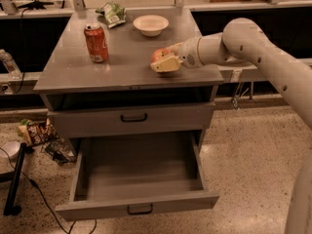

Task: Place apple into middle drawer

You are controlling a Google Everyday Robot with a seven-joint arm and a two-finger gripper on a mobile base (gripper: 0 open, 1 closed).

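Note:
The apple (158, 54), red with yellowish patches, rests on the grey tabletop (122, 65) near its right front. My gripper (163, 58) reaches in from the right and is closing around the apple. One cream finger (165, 65) lies along its front side and the other sits behind it. The middle drawer (141, 179) is pulled wide open below, and its grey inside holds nothing. The drawer (134, 117) above it is shut.
A red soda can (96, 43) stands at the table's left. A white bowl (150, 25) and a green snack bag (113, 13) are at the back. Bags and cables (39, 133) lie on the floor at the left.

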